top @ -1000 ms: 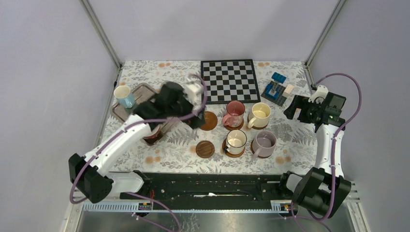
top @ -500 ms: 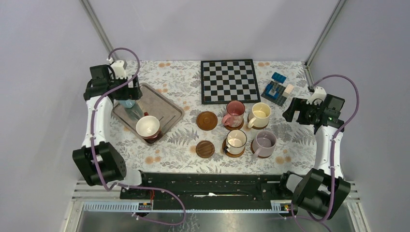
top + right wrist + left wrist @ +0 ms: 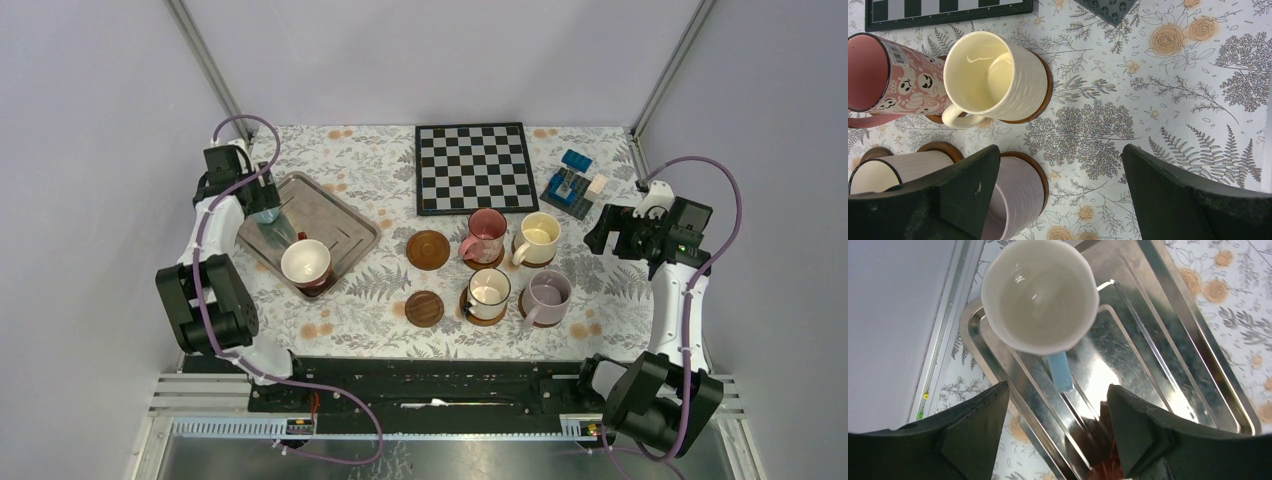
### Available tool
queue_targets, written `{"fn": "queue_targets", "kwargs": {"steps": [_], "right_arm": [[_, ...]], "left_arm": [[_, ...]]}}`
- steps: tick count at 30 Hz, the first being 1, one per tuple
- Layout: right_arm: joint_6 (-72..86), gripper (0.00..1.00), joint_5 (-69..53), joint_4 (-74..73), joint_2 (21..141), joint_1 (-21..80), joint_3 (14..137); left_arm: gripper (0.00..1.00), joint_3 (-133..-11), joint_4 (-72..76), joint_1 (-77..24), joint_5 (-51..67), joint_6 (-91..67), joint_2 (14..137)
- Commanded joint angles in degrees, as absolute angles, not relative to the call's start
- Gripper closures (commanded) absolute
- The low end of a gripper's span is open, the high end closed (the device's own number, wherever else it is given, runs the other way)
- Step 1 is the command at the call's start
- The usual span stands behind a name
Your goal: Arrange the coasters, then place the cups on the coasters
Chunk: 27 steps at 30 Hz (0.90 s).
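A light blue cup [image 3: 1039,295] stands at the far corner of the grey tray [image 3: 1158,340], its handle [image 3: 1060,371] pointing toward my left gripper [image 3: 1058,405]. That gripper hangs open above the tray, fingertips either side of the handle's end and just short of it, holding nothing. In the top view the left gripper [image 3: 262,198] hides most of the blue cup [image 3: 267,214]. A white cup with a brown outside [image 3: 306,263] sits on the tray's near end. Two coasters [image 3: 428,250] [image 3: 424,308] lie bare. Pink [image 3: 486,232], cream-yellow [image 3: 538,235], white [image 3: 489,290] and lilac [image 3: 547,295] cups stand on coasters. My right gripper [image 3: 1060,170] is open and empty above the cloth.
A chessboard [image 3: 474,167] lies at the back centre, with a blue block toy [image 3: 572,187] to its right. The left wall and frame post stand close beside the tray [image 3: 340,222]. The cream-yellow cup [image 3: 993,75] and lilac cup [image 3: 1013,200] are left of the right gripper.
The left arm swung from the middle of the table out to the far left, over the tray and blue cup, and its jaws narrowed somewhat. The right arm stayed put.
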<state>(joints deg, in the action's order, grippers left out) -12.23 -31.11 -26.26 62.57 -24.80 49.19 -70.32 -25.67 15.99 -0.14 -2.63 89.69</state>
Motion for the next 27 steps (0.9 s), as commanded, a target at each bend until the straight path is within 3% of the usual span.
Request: {"fn": "queue_targets", "kwargs": {"steps": [1, 16, 23, 27], "right_arm": [[-13.03, 0.02, -31.5, -24.58, 61.69, -24.52, 48.87], [-12.67, 0.02, -30.94, -24.13, 62.77, -24.52, 48.88], [-12.74, 0.02, -30.5, -24.16, 62.81, -24.52, 48.69], [-12.58, 0.01, -30.82, -24.05, 62.98, -24.52, 48.69]], "left_arm": [[0.25, -71.07, -19.17, 16.17, -3.83, -4.57, 93.2], [0.46, -75.12, -15.94, 16.12, -3.73, -4.11, 104.41], [0.7, -74.99, -16.06, 16.17, -2.87, -2.83, 104.13], [0.97, -74.54, -16.03, 16.13, -2.09, -1.36, 101.59]]}}
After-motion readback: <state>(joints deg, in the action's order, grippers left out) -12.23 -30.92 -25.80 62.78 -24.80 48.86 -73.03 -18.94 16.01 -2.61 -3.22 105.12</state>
